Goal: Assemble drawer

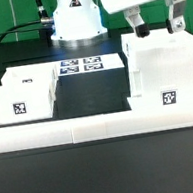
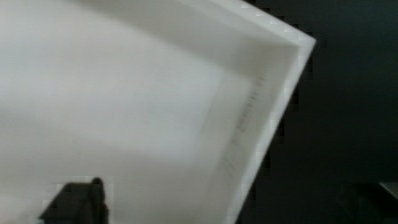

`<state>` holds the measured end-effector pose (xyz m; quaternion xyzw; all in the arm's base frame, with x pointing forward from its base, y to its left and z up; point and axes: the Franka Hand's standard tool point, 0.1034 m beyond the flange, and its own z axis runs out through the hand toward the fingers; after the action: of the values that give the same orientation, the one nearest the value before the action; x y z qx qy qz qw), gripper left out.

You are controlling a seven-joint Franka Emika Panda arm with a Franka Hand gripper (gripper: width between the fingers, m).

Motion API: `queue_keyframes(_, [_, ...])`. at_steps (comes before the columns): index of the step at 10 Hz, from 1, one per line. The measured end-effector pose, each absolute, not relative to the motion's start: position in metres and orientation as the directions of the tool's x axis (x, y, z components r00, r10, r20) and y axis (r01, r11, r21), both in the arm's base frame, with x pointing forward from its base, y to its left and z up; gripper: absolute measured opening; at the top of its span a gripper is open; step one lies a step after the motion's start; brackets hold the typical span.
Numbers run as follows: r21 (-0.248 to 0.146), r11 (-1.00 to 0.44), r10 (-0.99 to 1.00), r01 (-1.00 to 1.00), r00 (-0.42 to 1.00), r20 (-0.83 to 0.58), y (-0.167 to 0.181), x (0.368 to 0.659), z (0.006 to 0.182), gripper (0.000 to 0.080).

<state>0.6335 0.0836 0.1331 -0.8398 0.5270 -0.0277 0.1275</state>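
The tall white box housing (image 1: 164,74) of the drawer stands at the exterior view's right, with a square tag on its front. A low white tray (image 1: 24,96) with a tag lies at the exterior view's left. A second white tray sits just behind it. My gripper (image 1: 156,22) hangs just above the housing's top, its jaws wide apart and empty. In the wrist view the housing's white wall and rim (image 2: 160,110) fill most of the picture. My gripper (image 2: 231,205) shows one dark fingertip (image 2: 75,203) over the white wall and the other at the dark edge.
The marker board (image 1: 79,64) lies flat at the back centre, in front of the arm's white base (image 1: 76,17). A long low white rail (image 1: 100,132) runs along the front of the black table, close to the housing and the tray.
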Motion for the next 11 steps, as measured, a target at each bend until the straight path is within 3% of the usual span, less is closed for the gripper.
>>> queue_keyframes(1, [-0.244, -0.490, -0.852, -0.837, 0.519, -0.066, 0.082, 0.633, 0.133, 0.0649])
queue_keyframes(2, [-0.214, -0.667, -0.724, -0.713, 0.689, -0.040, 0.075, 0.626, 0.130, 0.0649])
queue_keyframes(4, [-0.175, -0.837, -0.523, -0.518, 0.852, -0.021, 0.053, 0.618, 0.137, 0.0649])
queue_keyframes(8, [-0.161, -0.961, -0.234, -0.225, 0.972, 0.036, 0.042, 0.616, 0.136, 0.0649])
queue_keyframes(11, [-0.100, -0.983, -0.159, -0.154, 0.987, 0.041, -0.020, 0.584, 0.127, 0.0649])
